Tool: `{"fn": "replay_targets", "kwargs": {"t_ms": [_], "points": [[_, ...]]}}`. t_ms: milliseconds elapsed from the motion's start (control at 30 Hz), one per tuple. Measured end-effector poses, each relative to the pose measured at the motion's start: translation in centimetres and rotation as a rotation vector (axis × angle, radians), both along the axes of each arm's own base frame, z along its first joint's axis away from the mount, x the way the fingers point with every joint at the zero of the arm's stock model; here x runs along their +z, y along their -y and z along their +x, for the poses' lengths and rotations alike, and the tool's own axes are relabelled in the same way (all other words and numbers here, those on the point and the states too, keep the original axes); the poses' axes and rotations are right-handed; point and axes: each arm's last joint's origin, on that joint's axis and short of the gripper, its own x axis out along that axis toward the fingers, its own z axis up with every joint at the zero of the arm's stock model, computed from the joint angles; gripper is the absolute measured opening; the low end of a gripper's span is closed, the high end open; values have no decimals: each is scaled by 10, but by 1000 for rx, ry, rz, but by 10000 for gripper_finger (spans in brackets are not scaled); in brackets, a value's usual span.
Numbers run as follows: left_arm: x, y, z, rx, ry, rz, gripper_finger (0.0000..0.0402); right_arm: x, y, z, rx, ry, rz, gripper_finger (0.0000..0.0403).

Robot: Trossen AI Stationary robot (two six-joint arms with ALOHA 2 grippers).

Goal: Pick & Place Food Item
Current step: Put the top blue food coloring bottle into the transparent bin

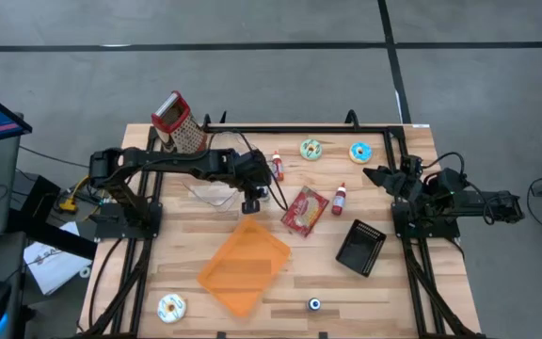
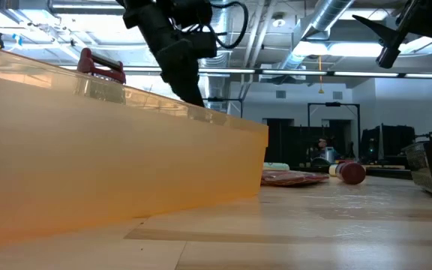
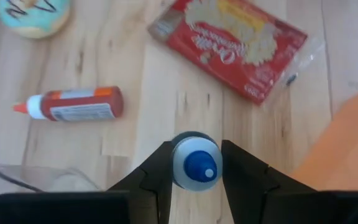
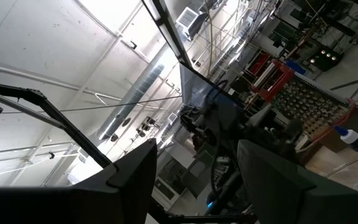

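Gripping a small blue-capped bottle [image 3: 194,168], your left end effector [image 1: 255,200] hangs well above the surface [image 1: 384,282] beside the clear tub [image 1: 210,195]; keep the pinch firm and the carry level toward the orange bin [image 1: 245,266], which looks empty; the black basket [image 1: 360,248] seems empty too; your right end effector [image 4: 194,180] waits apart at the surface's right edge, fingers spread.

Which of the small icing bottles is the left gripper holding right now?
The blue-capped bottle, clamped between the left gripper fingers. The two red bottles lie free on the table: one beside the gripper, one past the red snack packet.
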Motion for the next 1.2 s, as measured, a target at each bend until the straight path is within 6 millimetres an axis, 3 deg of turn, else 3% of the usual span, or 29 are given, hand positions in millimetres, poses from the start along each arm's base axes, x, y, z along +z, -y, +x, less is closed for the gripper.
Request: {"fn": "replay_targets", "kwargs": {"t_ms": [267,467,667,833,1000,1200], "points": [[46,0,-26,129,146,-23,101,0,0,0,-1,3,0,216],[77,1,-66,239,141,34,101,0,0,0,5,6,14,216],[92,1,-111,377,50,49,101,0,0,0,9,9,23,216],[97,2,-136,468,-5,34,101,0,0,0,8,8,25,216],[93,1,-144,570,-76,-14,101,0,0,0,1,8,28,216],[82,-13,-125,678,-55,-46,101,0,0,0,-1,6,28,216]]}}
